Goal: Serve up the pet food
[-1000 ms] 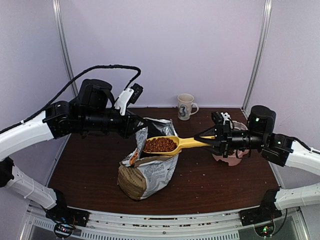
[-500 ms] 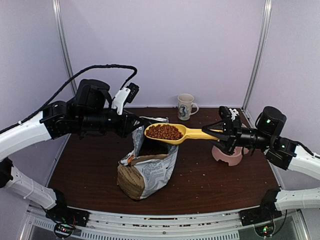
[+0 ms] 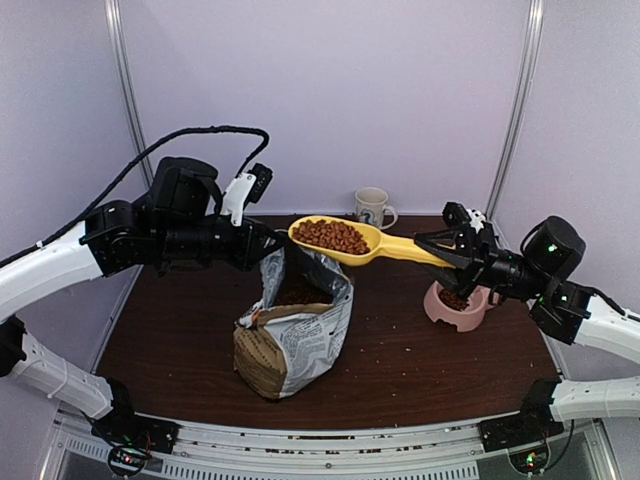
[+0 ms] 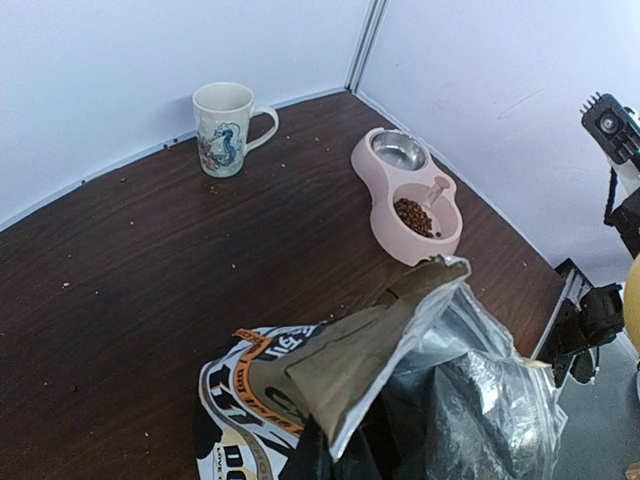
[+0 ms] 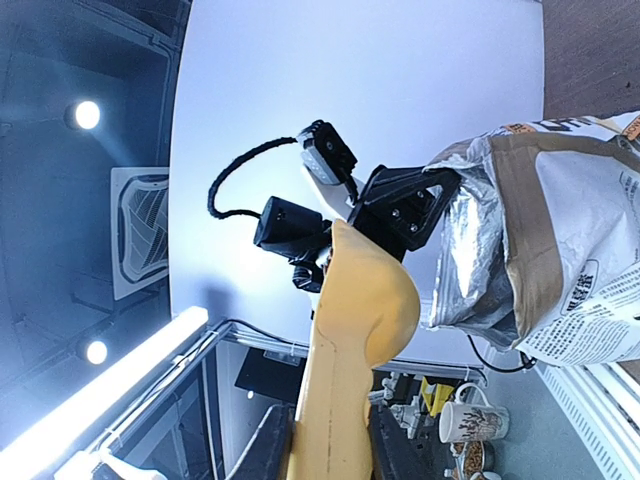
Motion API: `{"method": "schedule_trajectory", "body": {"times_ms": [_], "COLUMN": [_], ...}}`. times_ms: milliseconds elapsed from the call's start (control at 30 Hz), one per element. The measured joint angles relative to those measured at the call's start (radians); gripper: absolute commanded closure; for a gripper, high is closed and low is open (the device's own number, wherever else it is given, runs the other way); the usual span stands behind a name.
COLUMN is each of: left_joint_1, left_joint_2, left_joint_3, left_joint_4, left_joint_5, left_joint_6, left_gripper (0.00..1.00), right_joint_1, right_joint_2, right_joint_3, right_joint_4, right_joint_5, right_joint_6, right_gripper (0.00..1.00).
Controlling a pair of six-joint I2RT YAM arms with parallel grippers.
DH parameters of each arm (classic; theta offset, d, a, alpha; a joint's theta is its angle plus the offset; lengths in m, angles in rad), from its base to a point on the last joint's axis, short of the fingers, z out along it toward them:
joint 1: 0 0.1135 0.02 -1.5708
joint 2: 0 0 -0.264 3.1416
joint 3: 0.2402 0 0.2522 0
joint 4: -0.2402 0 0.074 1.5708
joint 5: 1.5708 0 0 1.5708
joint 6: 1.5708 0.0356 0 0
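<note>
The right gripper (image 3: 437,253) is clamped on the handle end of the yellow scoop (image 3: 372,247), which hangs roughly level in the air w/ its cup end above the open bag (image 3: 297,335). A full heap of reddish-brown kibble (image 3: 330,235) rides in the cup. The right wrist cam shows the pale underside of the scoop, w/ a dark finger (image 5: 268,445) on each side of the handle.

The left gripper (image 3: 264,247) is closed on the bag's top edge at its left side and holds the rim up, mouth gaping (foil lining shows clearly in the left wrist view). More kibble lies inside. The bag stands upright, centre-left on the dark table (image 3: 180,330).

A pink double bowl (image 3: 460,308) sits on the table at right, under the right gripper. One compt. holds some kibble; the other, nearer the mug (image 3: 373,210), has a steel liner. The mug stands at the back by the wall, well apart from the bag. Stray crumbs dot the tabletop.
</note>
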Motion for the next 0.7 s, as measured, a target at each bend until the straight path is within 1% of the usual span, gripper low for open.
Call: {"method": "schedule_trajectory", "body": {"times_ms": [300,400,567,700], "left_joint_1": [0.013,0.025,0.055,0.077], "left_joint_2": [-0.012,-0.024,-0.047,-0.056], "left_joint_3": [-0.004,-0.015,-0.03,-0.036], "left_joint_4": [-0.012,-0.012,-0.014,-0.02], "left_joint_5": [0.0,0.005,0.037,0.061], "left_joint_6": [-0.008,-0.01,-0.01,-0.008], "left_gripper": [1.0,1.0,1.0,1.0], "right_joint_1": [-0.003,-0.029,-0.152,-0.29], "right_joint_2": [0.0,-0.002,-0.03,-0.067], "right_joint_3": [-0.016,-0.022,-0.055,-0.103], "right_joint_4": [0.102,0.119,0.122,0.125], "right_joint_5": [0.04,0.063,0.098,0.114], "right_joint_6": [0.06,0.063,0.064,0.068], "right_gripper": [0.81,0.81,0.81,0.81]}}
